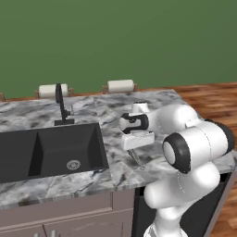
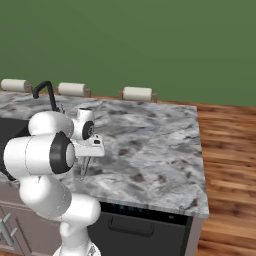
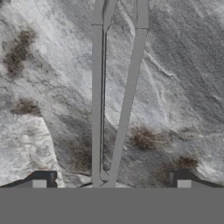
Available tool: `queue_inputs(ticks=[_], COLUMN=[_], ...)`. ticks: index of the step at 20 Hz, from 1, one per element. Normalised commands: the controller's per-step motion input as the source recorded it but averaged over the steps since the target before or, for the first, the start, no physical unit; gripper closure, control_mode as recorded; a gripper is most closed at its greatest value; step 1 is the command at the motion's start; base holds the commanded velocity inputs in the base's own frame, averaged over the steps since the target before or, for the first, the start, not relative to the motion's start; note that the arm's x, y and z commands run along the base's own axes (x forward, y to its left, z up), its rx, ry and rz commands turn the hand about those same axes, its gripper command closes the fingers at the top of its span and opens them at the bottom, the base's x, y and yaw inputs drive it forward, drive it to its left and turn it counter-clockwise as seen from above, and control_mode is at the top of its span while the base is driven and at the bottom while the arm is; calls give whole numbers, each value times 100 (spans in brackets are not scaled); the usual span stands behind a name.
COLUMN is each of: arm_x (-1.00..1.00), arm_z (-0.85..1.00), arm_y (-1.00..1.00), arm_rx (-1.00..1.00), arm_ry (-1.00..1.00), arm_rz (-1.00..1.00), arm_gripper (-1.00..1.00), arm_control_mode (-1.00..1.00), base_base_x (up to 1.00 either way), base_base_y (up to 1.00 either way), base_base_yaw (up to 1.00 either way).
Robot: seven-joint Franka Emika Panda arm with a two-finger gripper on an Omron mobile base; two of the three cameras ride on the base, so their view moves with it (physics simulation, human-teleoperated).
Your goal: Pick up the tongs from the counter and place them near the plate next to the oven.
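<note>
Greys, browns and one flat green

We see the counter [image 2: 150, 135] in grey-and-white marbled stone with darker brownish blotches, and in the hand view the tongs [image 3: 114, 100] run up the middle of the frame in a plain mid grey, a shade darker than the stone beneath them. At the left of the left base view the sink [image 1: 51, 150] is charcoal black, and so is the faucet [image 1: 61, 104] above it. We note taupe-brown cabinets [image 1: 69, 213] at the lower left, cream-white stool backrests [image 1: 120, 86] on brown frames, a solid green wall [image 2: 130, 45] across the top, and reddish-brown wood-plank floor [image 2: 230, 165] at the right. The gripper [image 3: 111, 181] shows dark fingertips with pale grey pads.
</note>
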Motion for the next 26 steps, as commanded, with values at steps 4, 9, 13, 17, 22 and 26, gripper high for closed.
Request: queue_inputs(ticks=[4, 9, 13, 17, 22, 26], arm_x=[-39, -39, -52, -16, 18, 13], arm_z=[-3, 0, 0, 0, -9, -17], arm_y=[-1, 0, 0, 0, 0, 0], arm_rx=[0, 0, 0, 0, 0, 0], arm_ry=[0, -1, -13, -8, -2, 0], arm_rz=[0, 0, 0, 0, 0, 0], arm_gripper=[-100, -100, -100, -100, -100, -100], arm_control_mode=[-100, -100, -100, -100, -100, -100], base_base_x=[0, 0, 0, 0, 0, 0], base_base_y=[0, 0, 0, 0, 0, 0], base_base_yaw=[0, 0, 0, 0, 0, 0])
